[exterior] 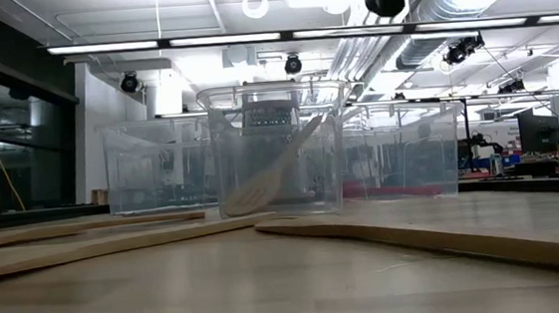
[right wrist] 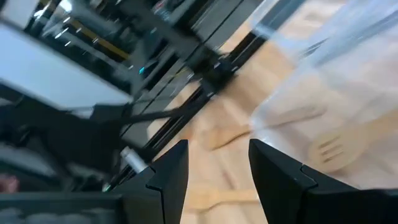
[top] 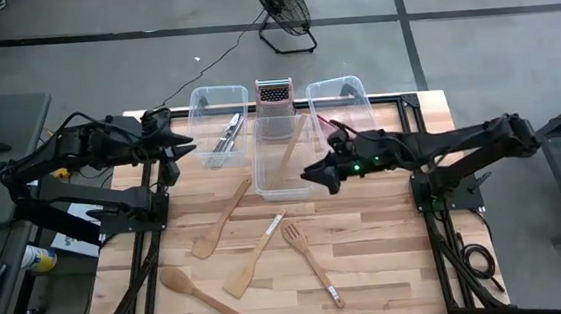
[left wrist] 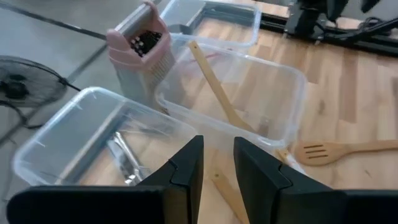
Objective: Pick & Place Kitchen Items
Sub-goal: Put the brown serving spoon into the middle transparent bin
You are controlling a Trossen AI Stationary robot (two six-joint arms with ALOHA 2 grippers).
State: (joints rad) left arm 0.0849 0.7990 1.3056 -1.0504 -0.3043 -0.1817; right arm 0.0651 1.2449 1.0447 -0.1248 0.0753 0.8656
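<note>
Your wooden table [top: 388, 249] sits on a grey floor, with a black fan [top: 282, 11] behind it. Three clear bins stand in a row at the back. You can see silver knives and forks [top: 227, 136] in the left bin [top: 220, 125]. A long wooden utensil [top: 292, 146] leans inside the middle bin [top: 280, 152], next to the metal grater [top: 274, 102] with its pinkish top. The right bin [top: 341, 107] has something red in it, but the plastic and the arm make it hard to tell what it is.

Four wooden tools lie on the table in front: a spatula [top: 222, 219], a spoon [top: 201, 295], a flat turner [top: 256, 256] and a wooden fork [top: 311, 261]. From the low view they are just pale edges, cut off at the sides.

Your left gripper [top: 181, 143] hangs by the left bin. Its fingers [left wrist: 186, 171] have only a thin gap and hold nothing. Your right gripper [top: 314, 170] hangs at the front right corner of the middle bin. Its fingers [right wrist: 171, 168] stand apart with nothing between them. That wrist view is tilted and smeary, so the shapes past the bin wall are hard to name.
</note>
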